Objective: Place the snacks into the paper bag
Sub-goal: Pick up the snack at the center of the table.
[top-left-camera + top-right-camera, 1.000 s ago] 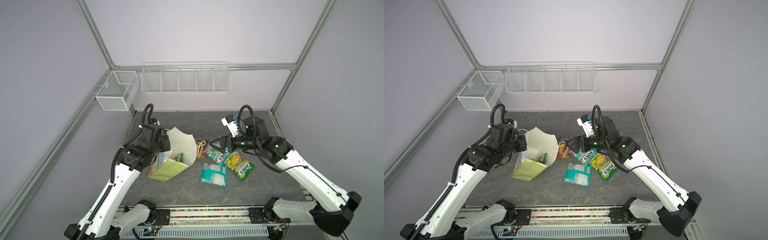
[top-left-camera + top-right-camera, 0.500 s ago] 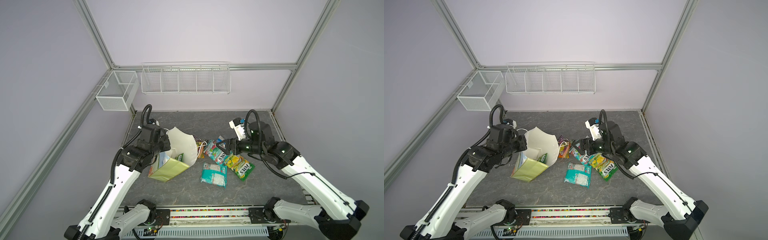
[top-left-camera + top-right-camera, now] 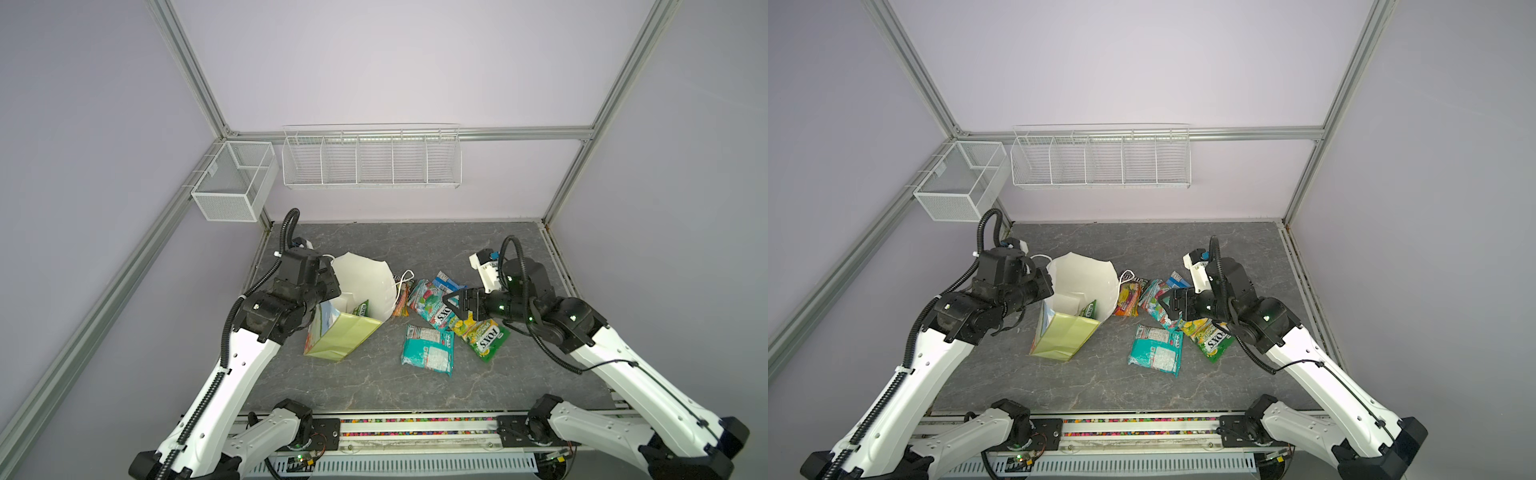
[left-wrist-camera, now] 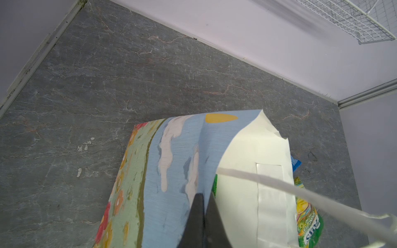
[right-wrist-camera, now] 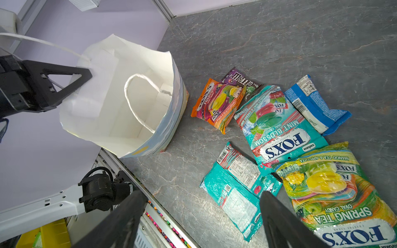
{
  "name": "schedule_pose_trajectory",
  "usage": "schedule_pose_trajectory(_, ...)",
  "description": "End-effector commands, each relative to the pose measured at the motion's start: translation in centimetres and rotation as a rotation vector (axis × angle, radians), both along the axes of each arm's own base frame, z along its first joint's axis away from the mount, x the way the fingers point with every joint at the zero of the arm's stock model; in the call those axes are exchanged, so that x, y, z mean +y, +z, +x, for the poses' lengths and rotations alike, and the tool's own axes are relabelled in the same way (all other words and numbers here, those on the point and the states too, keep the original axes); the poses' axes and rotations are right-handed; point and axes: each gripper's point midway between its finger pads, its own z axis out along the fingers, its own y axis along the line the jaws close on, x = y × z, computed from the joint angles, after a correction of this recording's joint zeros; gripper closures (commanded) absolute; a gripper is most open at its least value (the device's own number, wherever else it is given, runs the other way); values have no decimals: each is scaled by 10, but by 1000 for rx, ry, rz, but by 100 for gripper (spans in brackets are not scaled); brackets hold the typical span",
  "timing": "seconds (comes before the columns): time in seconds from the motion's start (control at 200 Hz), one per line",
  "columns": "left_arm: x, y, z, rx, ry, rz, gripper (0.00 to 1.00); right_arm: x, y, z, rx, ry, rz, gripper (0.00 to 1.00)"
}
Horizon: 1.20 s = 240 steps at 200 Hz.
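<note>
left claw (image 4: 203, 195) pinches the rim of the white-lined, blue-printed paper bag (image 3: 345, 333); right claw (image 3: 450, 304) gapes empty over glossy snacks (image 5: 279, 133).

Snacks (image 5: 281, 128) are glossy plastic, the paper bag (image 5: 103, 120) matt, the tabletop (image 5: 279, 43) veined stone-look.

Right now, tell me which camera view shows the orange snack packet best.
The right wrist view. There the orange packet lies whole and face up beside the paper bag, its print readable. In both top views it is small, close against the bag's rim. In the left wrist view the bag blocks it entirely.
</note>
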Motion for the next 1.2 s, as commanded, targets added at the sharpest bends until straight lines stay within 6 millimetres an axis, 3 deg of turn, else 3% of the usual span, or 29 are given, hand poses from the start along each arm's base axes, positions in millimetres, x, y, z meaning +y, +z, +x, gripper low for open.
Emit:
schedule_pose_trajectory(0.0, 3, -4, 2, -3, 42, -28, 100, 0, -11, -7, 26, 22, 2, 12)
schedule_pose_trajectory(0.215, 6, -17, -3, 17, 59, -37, 100, -3, -19, -12, 50, 19, 4, 12)
schedule_pose_trajectory(0.56, 6, -15, -6, 42, 51, -41, 100, -3, -39, -20, 116, 21, 9, 12)
schedule_pose_trajectory(0.8, 13, -4, -18, 45, 64, -44, 100, 0, -39, -28, 114, 49, 38, 12)
schedule_pose_trajectory(1.045, 17, -18, -28, 74, 78, -52, 100, 8, -49, -30, 154, 77, 43, 12)
schedule_pose_trajectory(1.195, 20, -12, -33, 56, 87, -62, 100, 11, -51, -31, 160, 84, 43, 12)
